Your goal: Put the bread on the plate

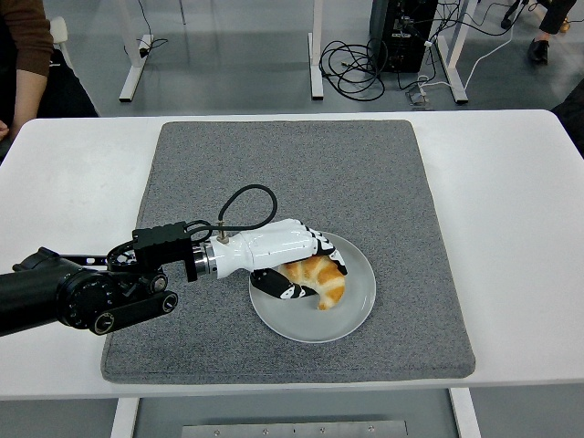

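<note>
A golden croissant (321, 281) lies on the grey round plate (356, 301), which sits on the grey mat toward its lower middle. My left hand (306, 265), white with black finger segments, reaches over the plate's left side. Its fingers (327, 253) curl over the top of the croissant and the thumb sits under its left end, so the hand is still closed around the bread. The black left arm (82, 292) comes in from the left edge. No right arm shows.
The grey mat (301, 173) covers the middle of the white table (511, 201). A person in a brown sleeve (27, 46) sits at the top left corner. Cables and desk legs lie on the floor beyond the far edge.
</note>
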`<state>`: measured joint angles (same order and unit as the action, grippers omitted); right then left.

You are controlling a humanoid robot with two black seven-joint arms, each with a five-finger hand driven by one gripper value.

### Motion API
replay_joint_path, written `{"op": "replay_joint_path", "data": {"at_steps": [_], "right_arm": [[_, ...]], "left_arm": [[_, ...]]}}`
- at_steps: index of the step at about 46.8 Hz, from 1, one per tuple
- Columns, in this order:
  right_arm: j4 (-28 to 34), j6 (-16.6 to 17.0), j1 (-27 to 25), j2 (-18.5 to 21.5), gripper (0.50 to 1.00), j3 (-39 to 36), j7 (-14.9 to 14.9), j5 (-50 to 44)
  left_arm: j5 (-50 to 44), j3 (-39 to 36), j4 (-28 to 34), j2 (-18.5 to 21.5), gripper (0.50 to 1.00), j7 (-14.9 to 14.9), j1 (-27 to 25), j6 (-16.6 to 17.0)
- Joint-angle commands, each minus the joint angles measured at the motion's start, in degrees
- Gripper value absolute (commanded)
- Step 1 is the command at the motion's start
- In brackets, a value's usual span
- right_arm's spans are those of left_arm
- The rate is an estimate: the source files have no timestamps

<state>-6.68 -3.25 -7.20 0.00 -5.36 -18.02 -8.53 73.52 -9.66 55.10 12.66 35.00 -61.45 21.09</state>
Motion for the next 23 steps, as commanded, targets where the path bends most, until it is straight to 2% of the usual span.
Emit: {"op": "replay_joint_path", "data": {"at_steps": [1, 4, 23], "right_arm": [[0.00, 0.00, 0.00, 0.00, 1.000, 0.00, 0.00, 0.00], [0.00, 0.00, 0.00, 0.00, 1.000, 0.00, 0.00, 0.00], [0.00, 0.00, 0.00, 0.00, 1.000, 0.00, 0.00, 0.00]], "left_arm": [[-0.04, 0.08, 0.01, 0.00, 0.500, 0.00, 0.10, 0.00], [-0.04, 0.08, 0.01, 0.00, 0.505, 0.00, 0.10, 0.00], [-2.32, 0.16, 0.01, 0.00, 0.678, 0.00, 0.10, 0.00]]}}
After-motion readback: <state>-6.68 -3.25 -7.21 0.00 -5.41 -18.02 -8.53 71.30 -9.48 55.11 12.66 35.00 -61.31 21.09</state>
